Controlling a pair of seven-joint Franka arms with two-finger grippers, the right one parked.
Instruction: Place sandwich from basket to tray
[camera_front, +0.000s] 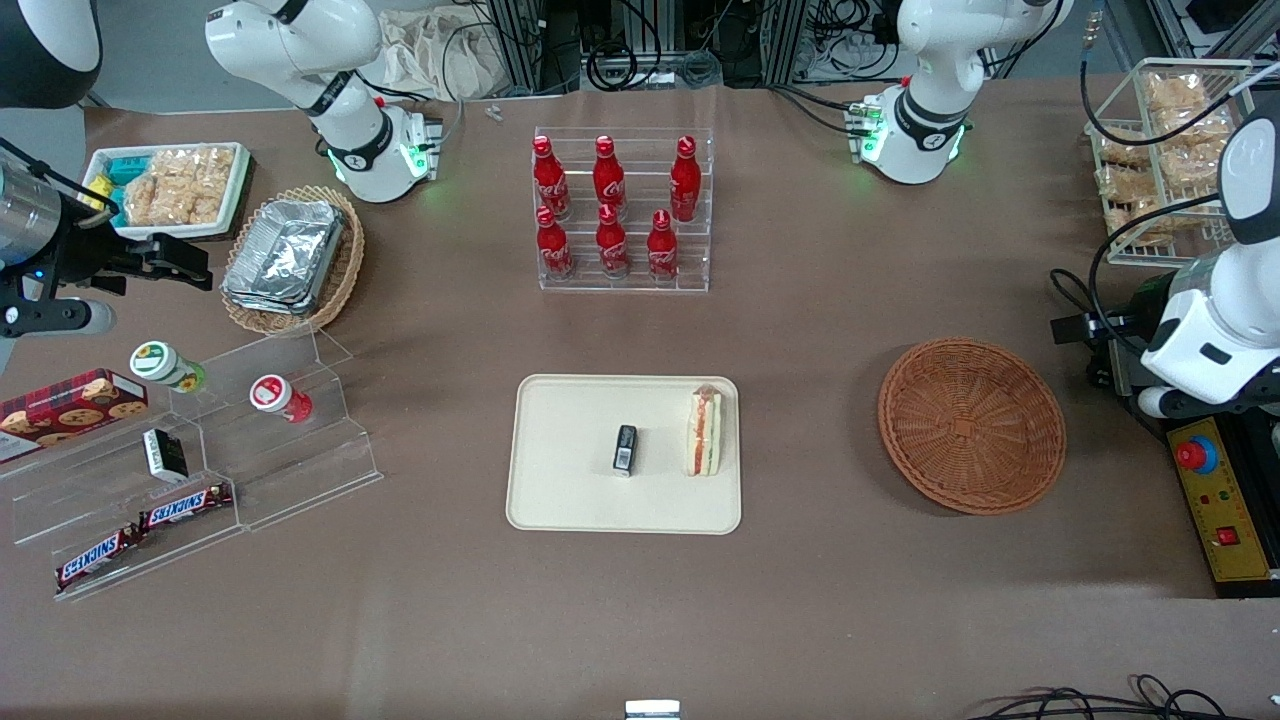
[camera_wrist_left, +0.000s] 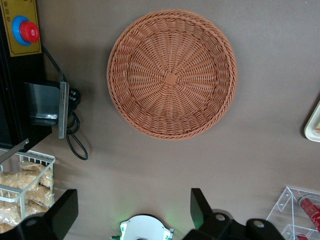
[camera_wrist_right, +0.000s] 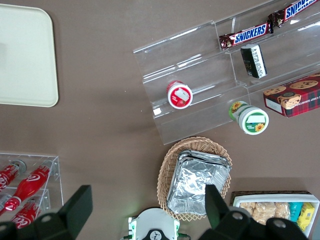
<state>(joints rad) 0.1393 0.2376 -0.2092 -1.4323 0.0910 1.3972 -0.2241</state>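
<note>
Front view: sandwich already on tray, standing on edge near rim toward working arm's end, just beside small black item. Basket empty. Left gripper high above table near basket, fingers spread, holding nothing. Sandwich likely light, soft, squashable; gentle pinch across bread faces if regrasp needed.

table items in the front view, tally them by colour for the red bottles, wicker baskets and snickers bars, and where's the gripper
Red bottles: 6
Wicker baskets: 2, the round basket and the oval one with foil containers
Snickers bars: 2
Total: 10
The gripper hangs open above the table beside the round basket; the sandwich lies on the tray.
</note>
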